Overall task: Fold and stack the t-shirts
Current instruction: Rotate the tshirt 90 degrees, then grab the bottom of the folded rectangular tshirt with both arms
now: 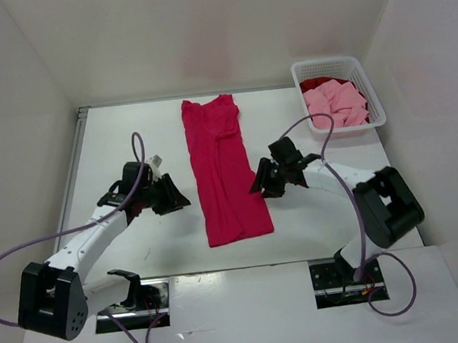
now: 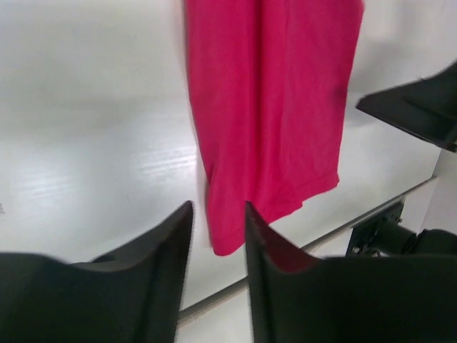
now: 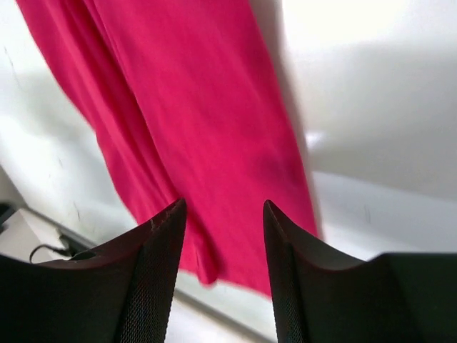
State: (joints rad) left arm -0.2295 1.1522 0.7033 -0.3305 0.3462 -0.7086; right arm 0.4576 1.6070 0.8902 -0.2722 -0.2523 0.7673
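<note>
A bright crimson t-shirt [image 1: 223, 172] lies on the white table, folded lengthwise into a long narrow strip, collar end far and hem near. It fills the upper part of the left wrist view [image 2: 271, 107] and of the right wrist view [image 3: 193, 107]. My left gripper [image 1: 180, 199] hovers just left of the strip's near half. Its jaws [image 2: 218, 206] stand narrowly open with nothing between them. My right gripper [image 1: 259, 185] is at the strip's right edge, open and empty [image 3: 223, 203], above the cloth. A light pink t-shirt [image 1: 336, 103] and a dark red t-shirt [image 1: 318, 82] lie bunched in the basket.
A white lattice basket [image 1: 374, 97] stands at the far right corner of the table. White walls close in the left, back and right sides. The table's near edge [image 2: 371, 214] runs just past the shirt's hem, with the arm bases below it.
</note>
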